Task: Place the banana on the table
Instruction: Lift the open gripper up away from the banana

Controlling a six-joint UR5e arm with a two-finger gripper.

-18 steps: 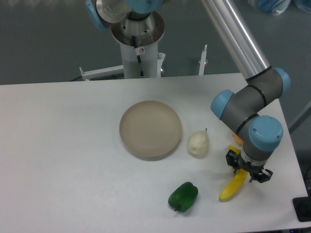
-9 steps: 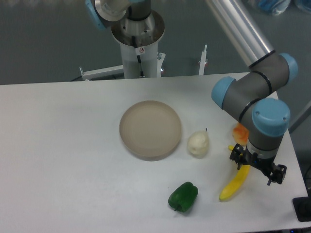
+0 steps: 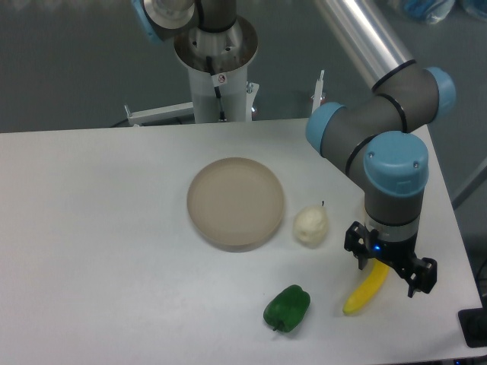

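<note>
Banana (image 3: 364,293) lies on table (image 3: 99,228) beneath open-jawed gripper (image 3: 389,266).

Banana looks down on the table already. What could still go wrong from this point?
The gripper hangs right over the banana, its open fingers well clear above it; a sideways retreat should not drag it. The banana also lies near the table front-right corner, so a nudge could send it off.
</note>
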